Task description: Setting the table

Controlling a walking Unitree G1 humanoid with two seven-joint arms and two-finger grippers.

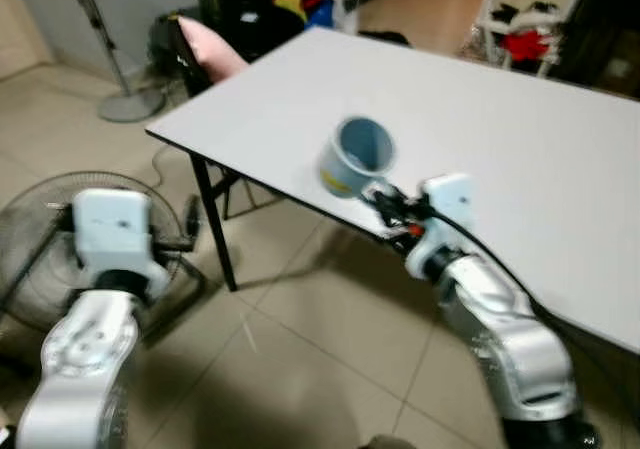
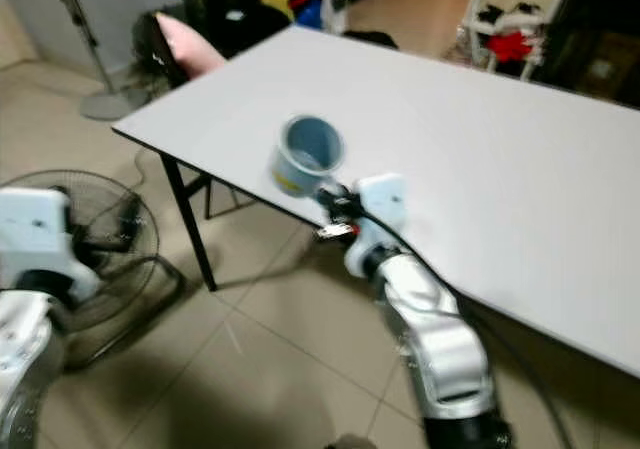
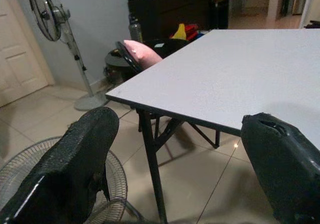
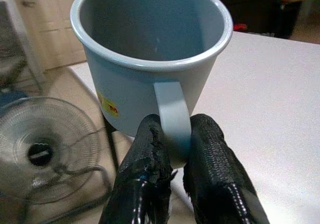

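Note:
A light blue mug (image 1: 356, 155) with a small yellow label hangs just above the near edge of the white table (image 1: 520, 139). My right gripper (image 1: 379, 195) is shut on its handle (image 4: 172, 119), the two black fingers (image 4: 150, 149) pinching it from both sides. The mug is empty and tilts slightly toward me. My left gripper (image 3: 180, 169) is open, held higher than the table top to the left of the table's corner, above the floor, with nothing between its fingers.
A floor fan (image 1: 60, 239) lies on the tiles at the left, under my left arm. A standing fan (image 1: 110, 59) and a chair with a pink cushion (image 1: 205, 44) stand beyond the table's left corner. Clutter and a rack line the back.

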